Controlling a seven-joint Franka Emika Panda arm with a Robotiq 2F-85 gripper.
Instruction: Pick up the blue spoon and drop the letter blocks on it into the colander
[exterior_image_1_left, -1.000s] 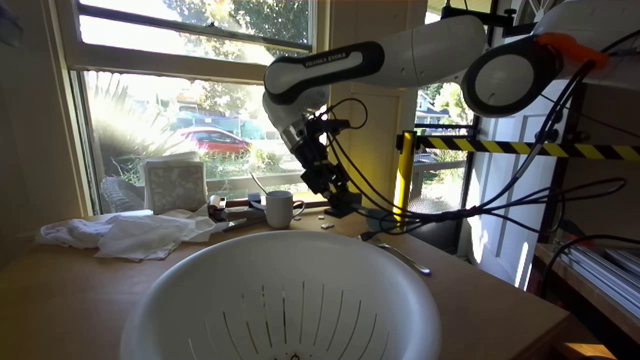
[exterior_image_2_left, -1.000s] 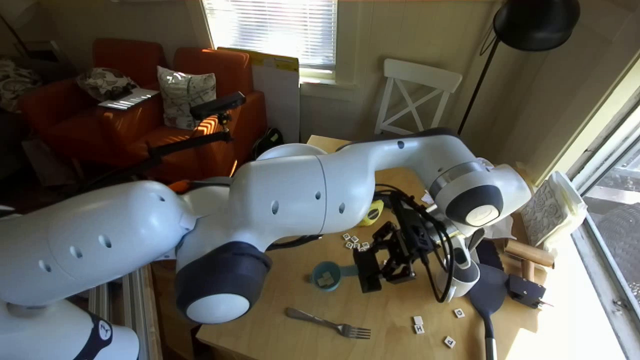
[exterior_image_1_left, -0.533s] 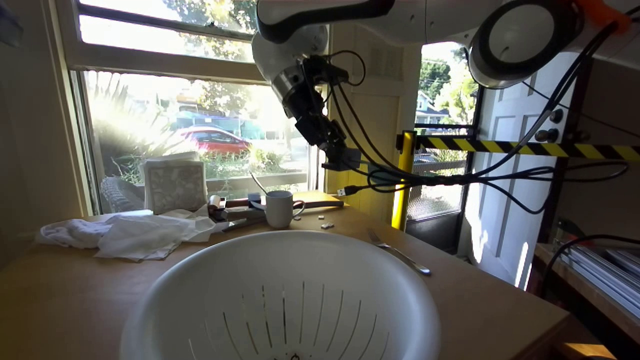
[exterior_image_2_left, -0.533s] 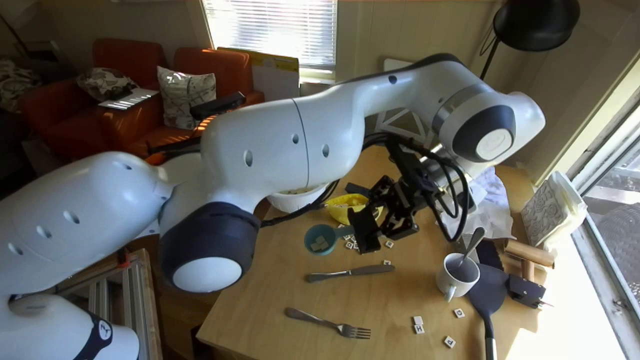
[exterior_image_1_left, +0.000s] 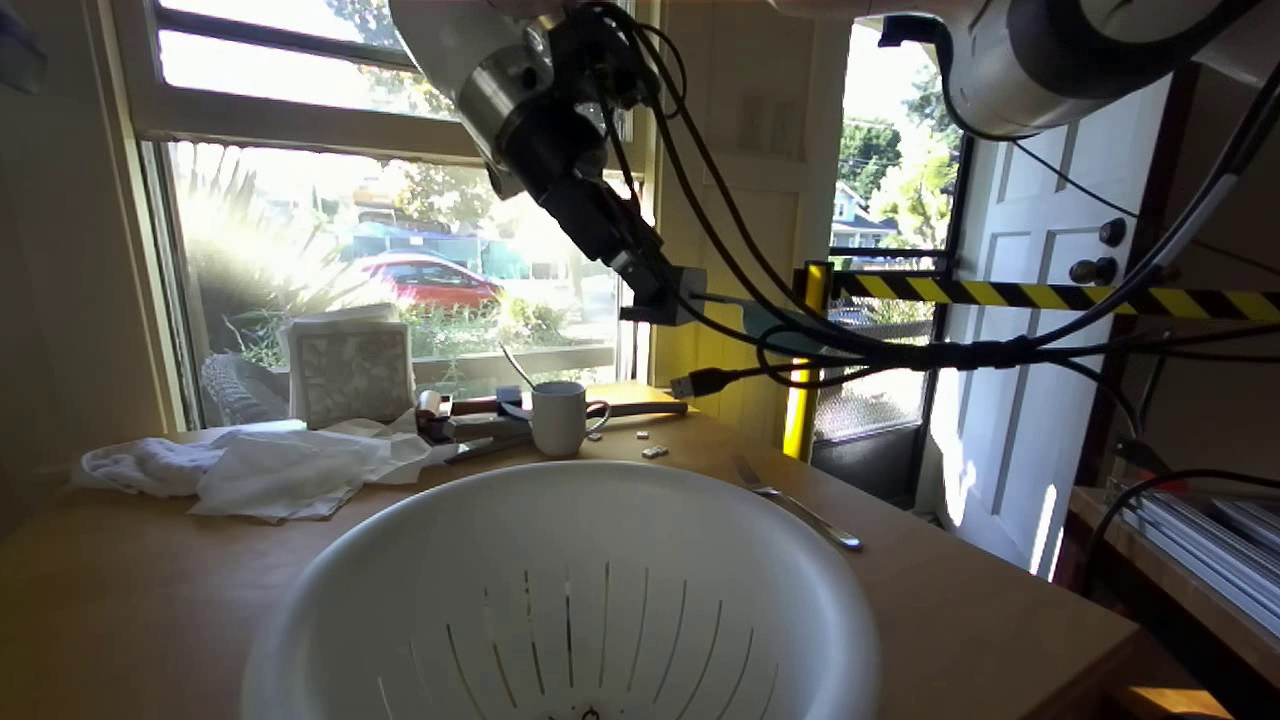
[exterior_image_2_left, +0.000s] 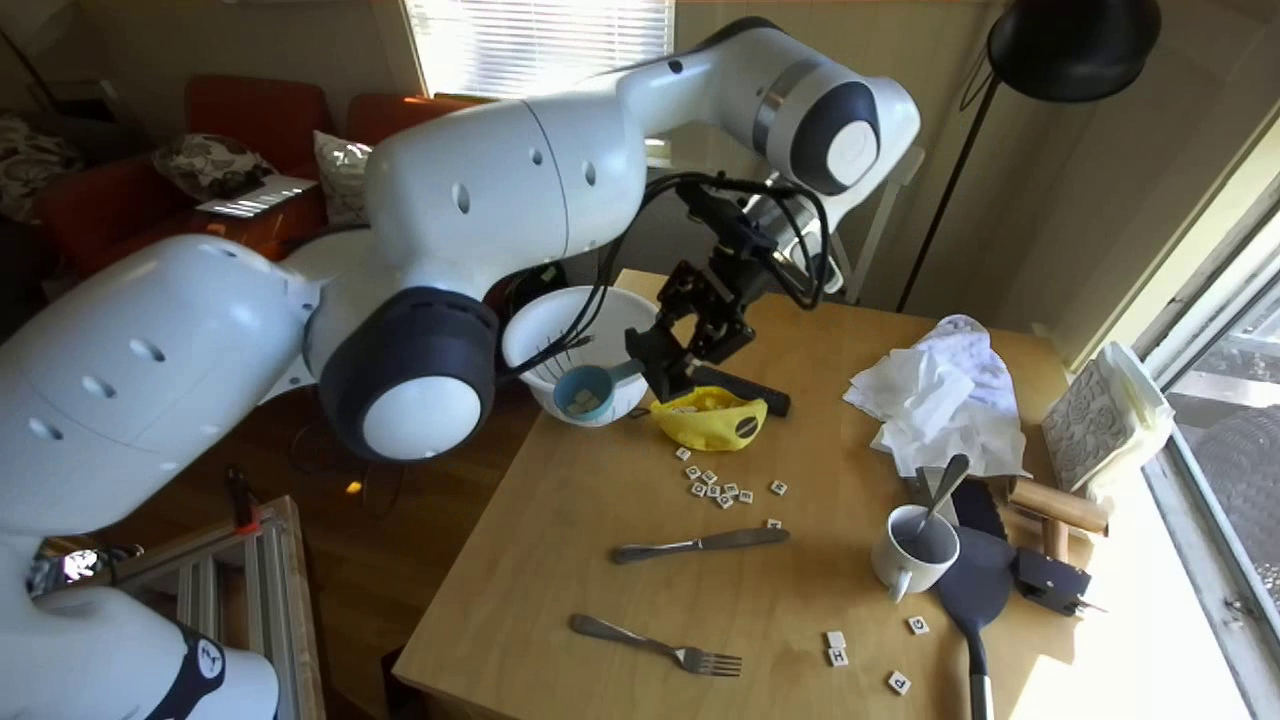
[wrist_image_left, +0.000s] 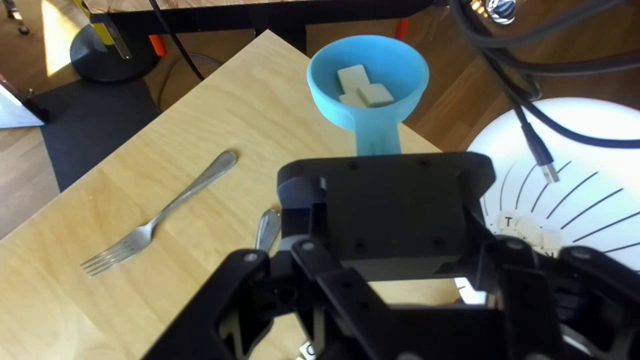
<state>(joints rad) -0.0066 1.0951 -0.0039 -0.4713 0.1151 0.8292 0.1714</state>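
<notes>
Blue spoon (exterior_image_2_left: 599, 379) sits clamped in the claw (exterior_image_2_left: 660, 362); cables (exterior_image_2_left: 601, 285) hang across the colander (exterior_image_2_left: 526, 328), left of a yellow container (exterior_image_2_left: 692, 430).

A fork (exterior_image_2_left: 648, 645) and a knife (exterior_image_2_left: 716, 543) lie apart on the table (exterior_image_2_left: 545, 570).

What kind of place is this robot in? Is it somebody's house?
It looks like a room in someone's home, most likely: there's an orange armchair, a tall lamp and a mug.
</notes>
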